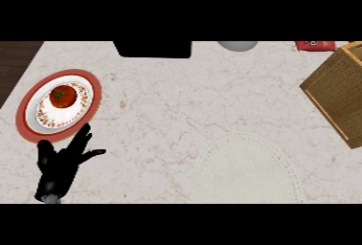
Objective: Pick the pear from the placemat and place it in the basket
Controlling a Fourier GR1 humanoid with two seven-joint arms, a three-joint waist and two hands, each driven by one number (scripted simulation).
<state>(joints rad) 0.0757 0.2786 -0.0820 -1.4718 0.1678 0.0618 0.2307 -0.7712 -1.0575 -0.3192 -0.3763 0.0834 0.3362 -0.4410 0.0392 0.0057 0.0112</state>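
Showing no pear on the pale placemat (pixel 247 167), only the released left robot hand (pixel 60 162) appears, so handling cannot be judged.

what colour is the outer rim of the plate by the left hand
Red: the plate has a red outer rim around a white, speckle-patterned inside, seen in the head view.

There is one camera, up at the robot's head, looking steeply down on the marble counter (pixel 176 115) from the robot's own side. It stands far enough back to take in most of the top: the wicker basket (pixel 338 91) cut off at three o'clock, the plate (pixel 60 103) with its tomato (pixel 63 95) at nine, the pale placemat (pixel 247 170) at five. The left hand (pixel 63 160) enters from seven o'clock.
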